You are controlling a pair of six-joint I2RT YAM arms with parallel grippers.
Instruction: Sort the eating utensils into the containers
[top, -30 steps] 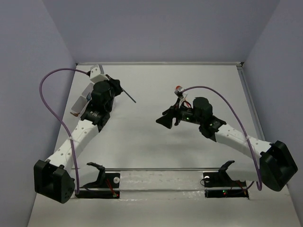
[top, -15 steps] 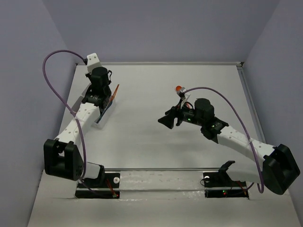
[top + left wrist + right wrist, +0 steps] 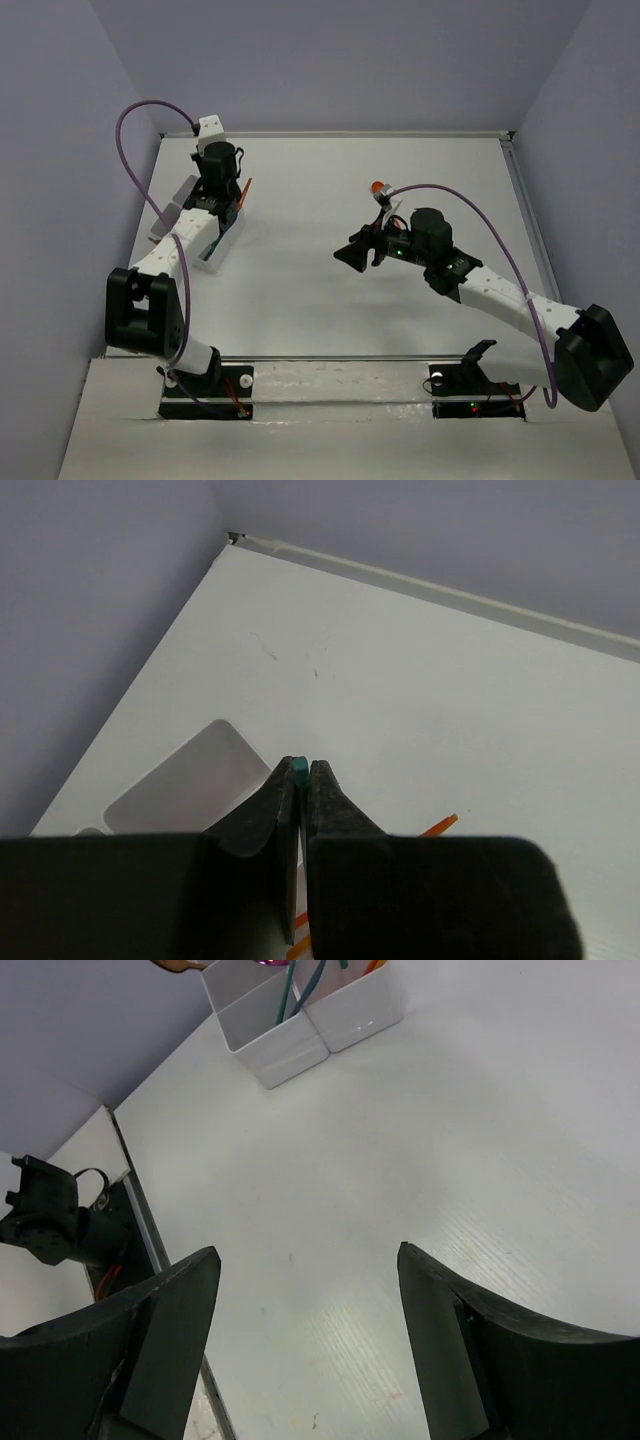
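Left gripper (image 3: 299,780): fingers pressed together, pinching a teal utensil (image 3: 298,767). Only its tip shows between the pads, so the depth of the grasp cannot be told. The gripper hangs over the containers (image 3: 218,248), a white divided tray near the left edge of the table (image 3: 330,200), toward the far-left corner.

Right gripper (image 3: 305,1260): fingers spread wide, holding nothing, over the middle of the table and well apart from the tray.

Utensils already stand in the tray's compartments. An orange utensil (image 3: 245,191) projects from it, just beside the left gripper.

Hazards, as judged:
- The pinch looks thin. The teal piece could pivot or slip before release and fall on the table beside the tray.
- A release off the compartment's centre could leave it propped on a dividing wall.
- The orange utensil stands close enough that a descent or withdrawal could snag it and lever it out.
- The tray looks light, so a downward nudge from the fingers could shift or tip it.
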